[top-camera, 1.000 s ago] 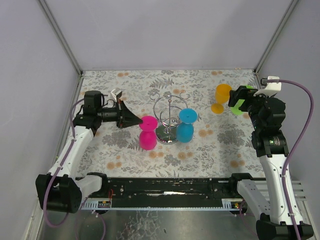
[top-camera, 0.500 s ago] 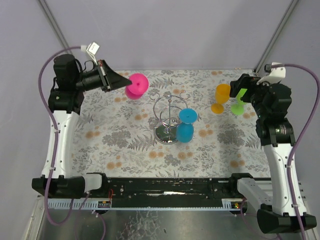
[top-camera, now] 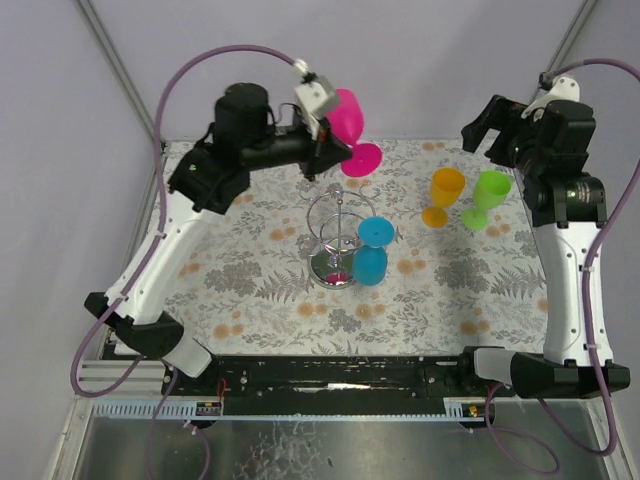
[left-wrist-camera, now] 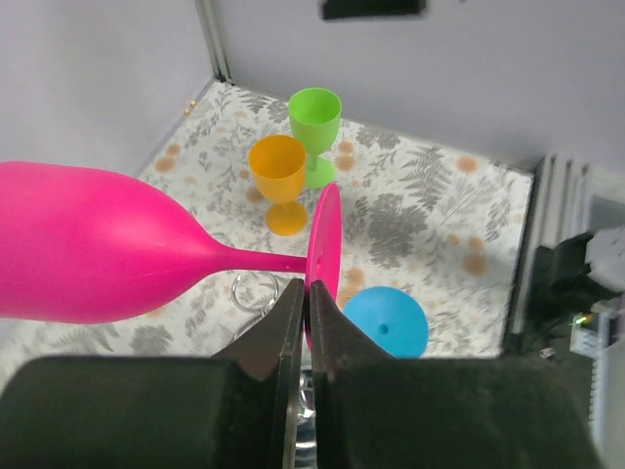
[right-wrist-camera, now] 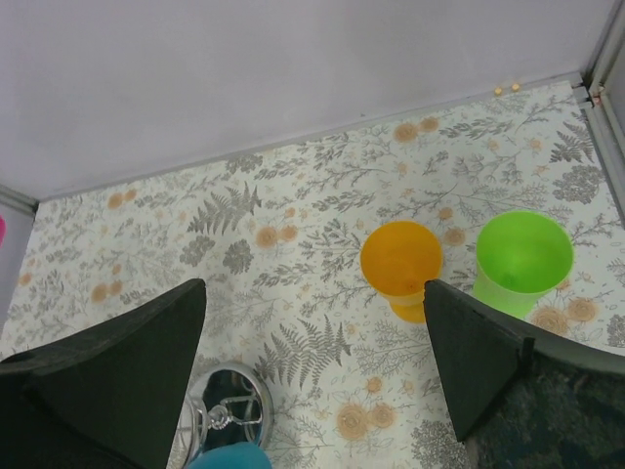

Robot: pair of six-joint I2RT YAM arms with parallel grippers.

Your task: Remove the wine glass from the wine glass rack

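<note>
My left gripper [top-camera: 338, 150] is shut on the foot of a pink wine glass [top-camera: 349, 120] and holds it high above the back of the table, lying sideways. In the left wrist view the fingers [left-wrist-camera: 289, 322] pinch the pink foot [left-wrist-camera: 325, 249], with the bowl [left-wrist-camera: 88, 254] out to the left. The silver wine glass rack [top-camera: 338, 232] stands at the table's middle with a blue wine glass [top-camera: 372, 252] hanging upside down on its right side. My right gripper [right-wrist-camera: 312, 293] is open and empty, raised high at the back right.
An orange glass [top-camera: 443, 196] and a green glass [top-camera: 488, 198] stand upright at the back right, also seen in the right wrist view as the orange glass [right-wrist-camera: 401, 262] and the green glass [right-wrist-camera: 522, 256]. Grey walls enclose the floral table.
My left arm has lifted the pink glass off the rack, swung left, then up and right to above the rack's back. My right arm has risen.
</note>
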